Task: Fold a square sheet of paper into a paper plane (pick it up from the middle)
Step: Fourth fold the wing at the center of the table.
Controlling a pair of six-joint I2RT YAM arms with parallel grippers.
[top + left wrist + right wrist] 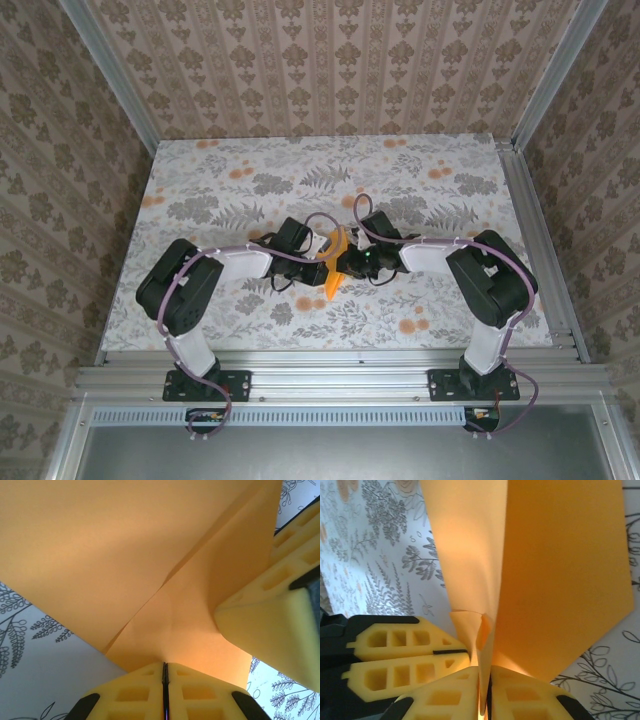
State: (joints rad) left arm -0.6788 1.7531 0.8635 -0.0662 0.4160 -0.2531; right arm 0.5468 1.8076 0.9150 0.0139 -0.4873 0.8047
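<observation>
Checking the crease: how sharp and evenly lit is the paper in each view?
Top external: even light, but the orange paper is too small to show a crease. Left wrist: soft, shaded across the folds, crease readable. Right wrist: crisp edges, bright glow through the paper near the right gripper.

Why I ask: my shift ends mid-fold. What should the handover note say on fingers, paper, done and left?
Left gripper: fingers shut on nothing, tips against the orange paper.
Right gripper: fingers closing on the same paper, beside the left's.
Paper: between both, over the middle of the table.
Done: picked up, several folds creased.
Left: likely more folds; no narrow dart yet.
</observation>
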